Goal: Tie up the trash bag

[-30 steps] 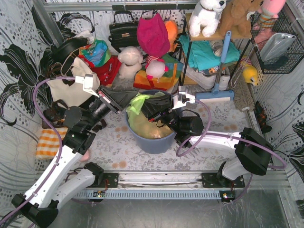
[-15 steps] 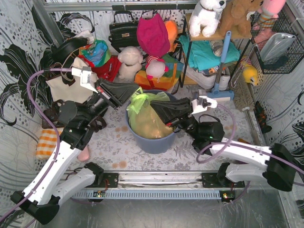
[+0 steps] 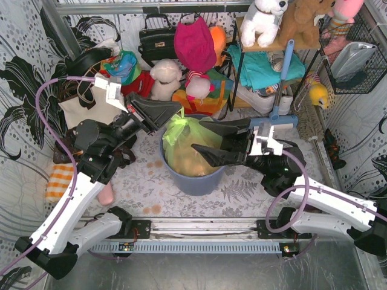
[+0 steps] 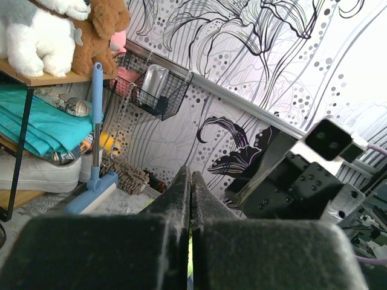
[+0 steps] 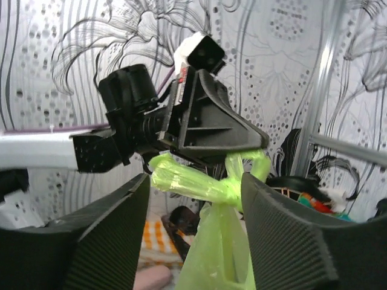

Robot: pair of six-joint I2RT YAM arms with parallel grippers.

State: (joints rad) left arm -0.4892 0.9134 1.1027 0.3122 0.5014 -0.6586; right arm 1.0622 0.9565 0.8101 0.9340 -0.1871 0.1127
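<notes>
Gripping the top of the trash bag (image 3: 181, 140), the left claw (image 3: 175, 115) is clenched shut on a pinch of the thin lime-green plastic, just above the bag's gathered neck. In the left wrist view, the left claw (image 4: 189, 181) shows both jaws pressed flat together, with only a sliver of green in the seam between them.

The right claw (image 3: 196, 134) is released, its jaws standing wide apart and reaching in from the right at the level of the bag's upper half. In the right wrist view, the right claw (image 5: 195, 181) frames the trash bag (image 5: 217, 260): the plastic is drawn up into a narrow neck, bunched into a knot-like lump, with one twisted strip running across the gap toward the jaw on the left of that view. Whether that strip touches the jaw cannot be told. A short loop of green rises from the lump to the tip of the left claw (image 5: 257, 145) just behind.

The bag sits upright inside a round blue-grey bin (image 3: 196, 180), its top standing above the rim, with tan crumpled paper showing through the plastic. The bin stands near the middle of a bench (image 3: 142, 181) covered in a grey floral pattern, between the two arms. Behind it lie a black handbag (image 3: 157, 39), soft toys and a blue-handled brush (image 3: 281, 78).
</notes>
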